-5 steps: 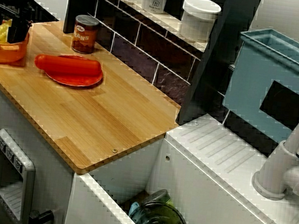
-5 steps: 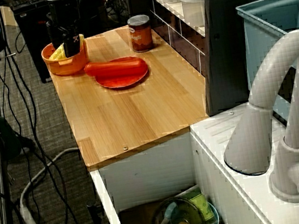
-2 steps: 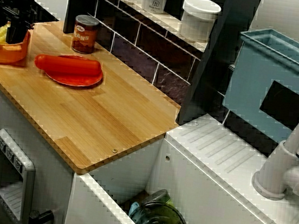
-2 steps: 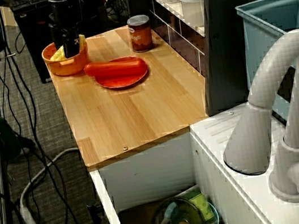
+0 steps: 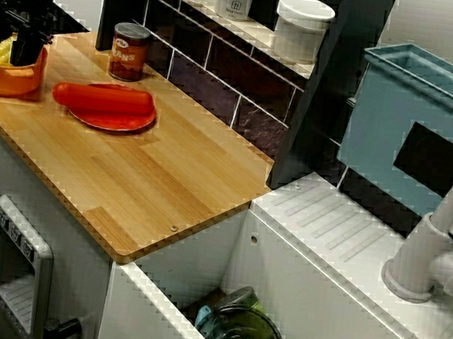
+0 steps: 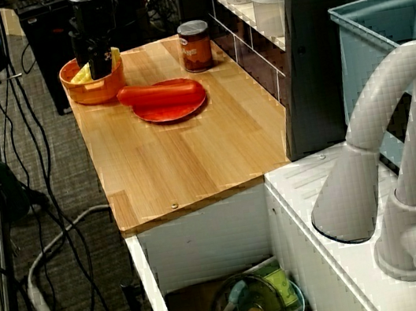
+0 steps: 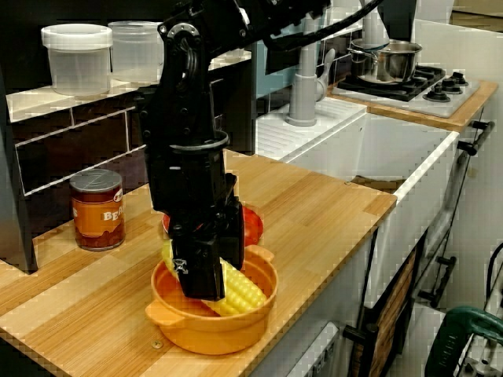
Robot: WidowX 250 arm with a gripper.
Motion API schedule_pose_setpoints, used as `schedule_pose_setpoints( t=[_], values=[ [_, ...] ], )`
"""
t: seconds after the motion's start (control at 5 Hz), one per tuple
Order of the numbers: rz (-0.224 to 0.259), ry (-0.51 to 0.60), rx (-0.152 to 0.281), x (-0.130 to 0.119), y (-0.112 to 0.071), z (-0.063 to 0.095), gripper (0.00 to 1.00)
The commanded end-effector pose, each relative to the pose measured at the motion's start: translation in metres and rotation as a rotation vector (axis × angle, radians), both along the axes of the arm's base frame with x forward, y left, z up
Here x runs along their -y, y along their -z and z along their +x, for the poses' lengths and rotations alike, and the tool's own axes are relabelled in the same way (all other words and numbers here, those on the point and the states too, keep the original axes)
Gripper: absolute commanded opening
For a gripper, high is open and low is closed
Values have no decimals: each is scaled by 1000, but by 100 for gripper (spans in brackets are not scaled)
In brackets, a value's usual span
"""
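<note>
- Your claw [image 7: 200, 284] stayed down in the orange bowl [image 7: 211, 334].
- More than one view shows corn [image 7: 244, 294] crossing under it.
- Clamped or apart, you cannot tell.

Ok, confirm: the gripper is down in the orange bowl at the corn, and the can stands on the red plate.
Wrong on the can: it stands on the counter, apart from the red plate, as the view from above shows. The gripper is in the orange bowl at the corn.
</note>
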State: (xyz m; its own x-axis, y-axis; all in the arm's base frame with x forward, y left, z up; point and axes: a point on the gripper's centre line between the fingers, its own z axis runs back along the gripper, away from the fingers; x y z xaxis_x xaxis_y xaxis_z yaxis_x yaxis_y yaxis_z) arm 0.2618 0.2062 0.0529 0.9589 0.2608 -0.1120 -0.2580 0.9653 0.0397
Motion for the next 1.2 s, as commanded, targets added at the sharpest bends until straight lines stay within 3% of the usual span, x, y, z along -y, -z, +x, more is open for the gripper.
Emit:
schedule_pose_setpoints(
  t=[0.0, 0.2, 0.4, 0.6, 0.8, 1.0],
  values=[
    [16, 15, 15, -10, -19, 1, 0],
    [-17, 60, -36, -7, -39, -2, 0],
    [-99, 92, -90, -10, -65, -2, 0],
    [-153, 131, -137, -5, -81, 2, 0],
    [-253, 147, -177, 4, -90, 10, 0],
    [-249, 174, -137, 20, -99, 13, 0]
  ],
)
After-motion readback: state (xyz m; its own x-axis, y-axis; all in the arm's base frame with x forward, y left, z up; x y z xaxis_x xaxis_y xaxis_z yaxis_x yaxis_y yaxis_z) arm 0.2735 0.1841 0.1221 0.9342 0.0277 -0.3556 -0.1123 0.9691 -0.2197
